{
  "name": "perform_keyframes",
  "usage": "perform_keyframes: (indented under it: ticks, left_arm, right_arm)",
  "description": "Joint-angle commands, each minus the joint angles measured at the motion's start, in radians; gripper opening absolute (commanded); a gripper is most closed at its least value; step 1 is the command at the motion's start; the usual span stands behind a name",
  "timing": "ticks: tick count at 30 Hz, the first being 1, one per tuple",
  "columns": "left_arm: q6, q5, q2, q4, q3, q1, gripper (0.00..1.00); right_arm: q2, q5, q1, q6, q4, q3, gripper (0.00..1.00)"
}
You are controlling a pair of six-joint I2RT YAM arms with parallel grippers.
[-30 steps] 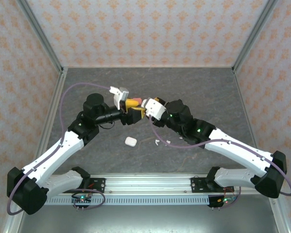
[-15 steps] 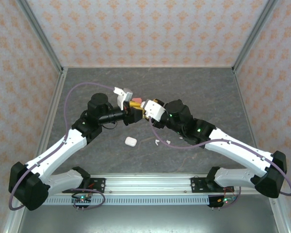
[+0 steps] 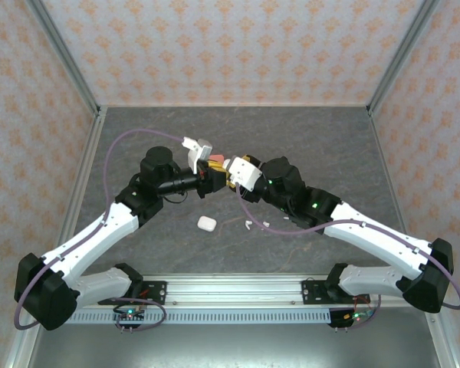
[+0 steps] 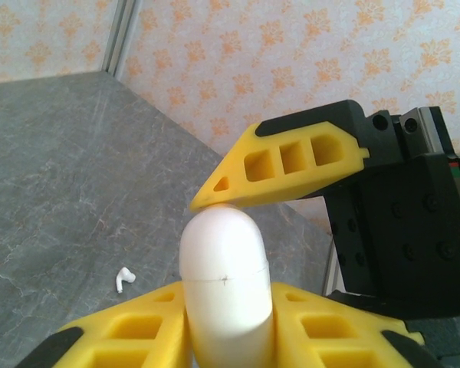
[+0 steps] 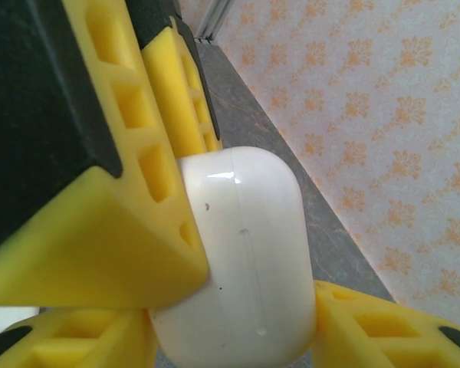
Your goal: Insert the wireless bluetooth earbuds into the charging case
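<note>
Nearest, on the grey table (image 3: 138, 138), a small closed white spare case (image 3: 207, 223) lies by itself. Just to its right, two white earbuds (image 3: 248, 225) lie loose on the surface. None of these has moved in the last second. Farther back, at mid-table, the two arms meet tip to tip. A second ago the left gripper (image 4: 226, 314) stood slightly apart with its jaws spread. It has since moved in from the left and closed, and its yellow fingers (image 4: 115, 337) now pinch both sides of a white charging case (image 4: 225, 253), held clear of the table. The right gripper (image 5: 230, 337) has hardly shifted. Its own yellow fingers (image 5: 383, 322) sit partly spread on either side of the same case. They look to be against it, but whether they are pressing it cannot be told. From the left wrist, one right fingertip (image 4: 215, 201) rests on the case's rounded end. Beyond the grippers, the table runs back to a pale wall (image 3: 230, 46) patterned in orange.
</note>
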Motion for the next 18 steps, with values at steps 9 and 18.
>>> perform_keyframes:
  ticks: [9, 18]
  left_arm:
    - [0.015, -0.052, -0.022, 0.076, 0.015, -0.006, 0.16]
    - [0.018, -0.162, -0.081, 0.262, -0.078, -0.006, 0.03]
  right_arm:
    - [-0.093, -0.049, -0.038, 0.093, -0.027, 0.013, 0.82]
    - [-0.188, -0.555, -0.296, 0.402, 0.02, -0.068, 0.99]
